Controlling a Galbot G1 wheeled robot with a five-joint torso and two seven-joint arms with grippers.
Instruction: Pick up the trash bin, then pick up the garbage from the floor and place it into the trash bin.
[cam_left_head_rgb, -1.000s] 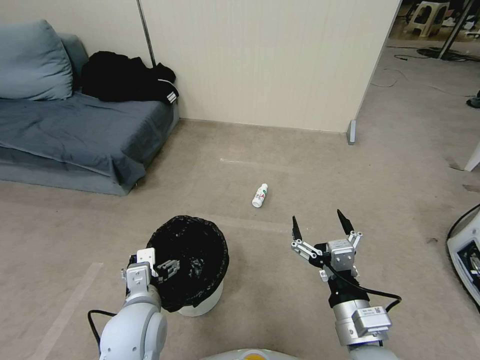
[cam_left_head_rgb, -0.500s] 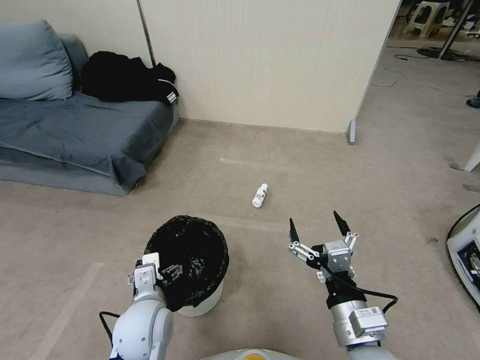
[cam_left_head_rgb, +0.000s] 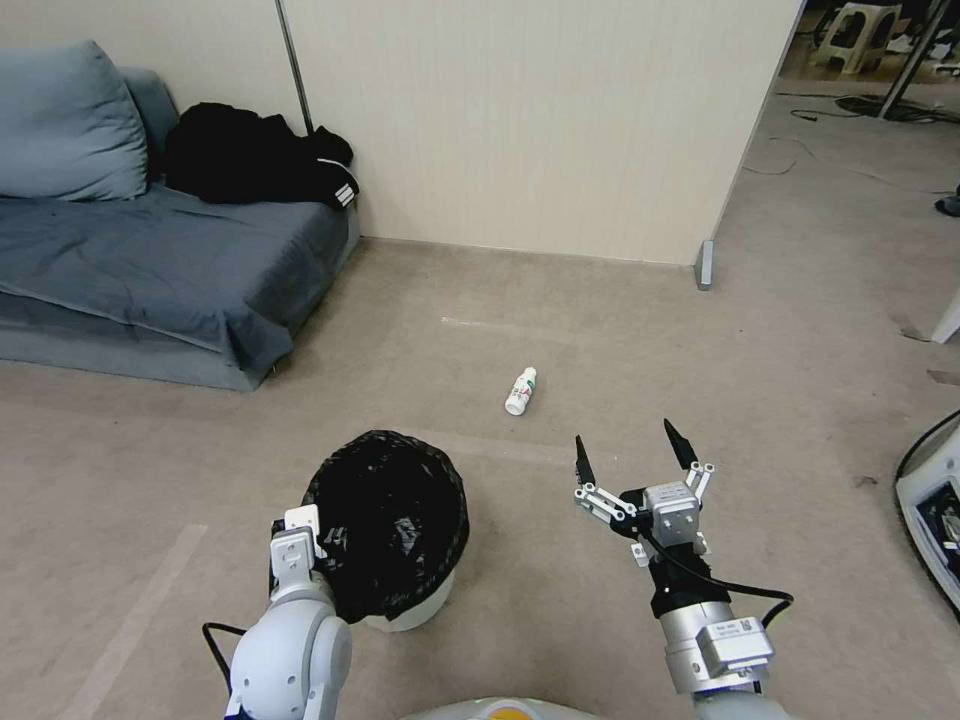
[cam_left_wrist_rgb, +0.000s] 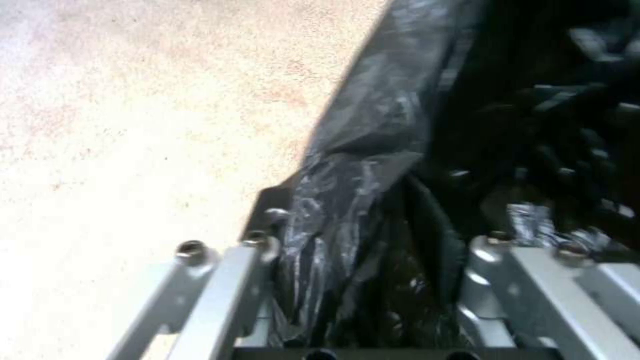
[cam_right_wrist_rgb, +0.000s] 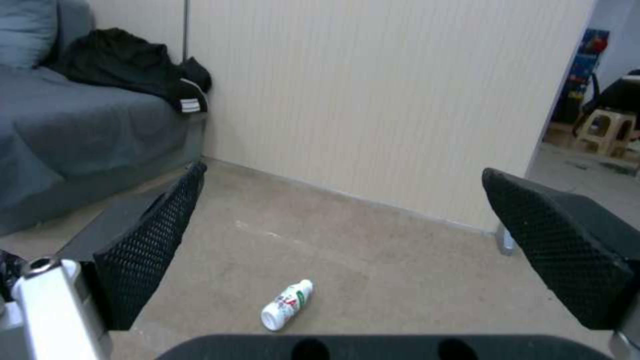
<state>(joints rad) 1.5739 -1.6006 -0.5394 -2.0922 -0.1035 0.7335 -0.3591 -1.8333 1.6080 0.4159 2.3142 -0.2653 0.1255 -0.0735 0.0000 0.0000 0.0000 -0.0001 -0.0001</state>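
Note:
The trash bin (cam_left_head_rgb: 418, 604), a small white bucket with a crinkly black liner (cam_left_wrist_rgb: 373, 130) folded over its rim, stands on the carpet at the lower left. My left gripper (cam_left_head_rgb: 312, 538) is closing on the near-left rim; in the left wrist view the liner is bunched inside the left gripper (cam_left_wrist_rgb: 373, 225). The garbage here is a small white plastic bottle (cam_left_head_rgb: 520, 390) lying on its side on the floor, ahead of both arms. My right gripper (cam_left_head_rgb: 632, 452) hovers open to the right of the bin, short of the bottle (cam_right_wrist_rgb: 287, 305), which lies ahead of the right gripper (cam_right_wrist_rgb: 345, 170) and a little to its left.
A grey sofa (cam_left_head_rgb: 150, 270) with a black garment (cam_left_head_rgb: 260, 155) runs along the left. A beige partition wall (cam_left_head_rgb: 540, 120) stands behind the bottle. A white machine base (cam_left_head_rgb: 935, 510) with a black cable sits at the right edge. Open carpet surrounds the bottle.
My left arm has moved down and its gripper is closing on the rim; the bin has shifted slightly right. The right gripper has eased a little left and nearer.

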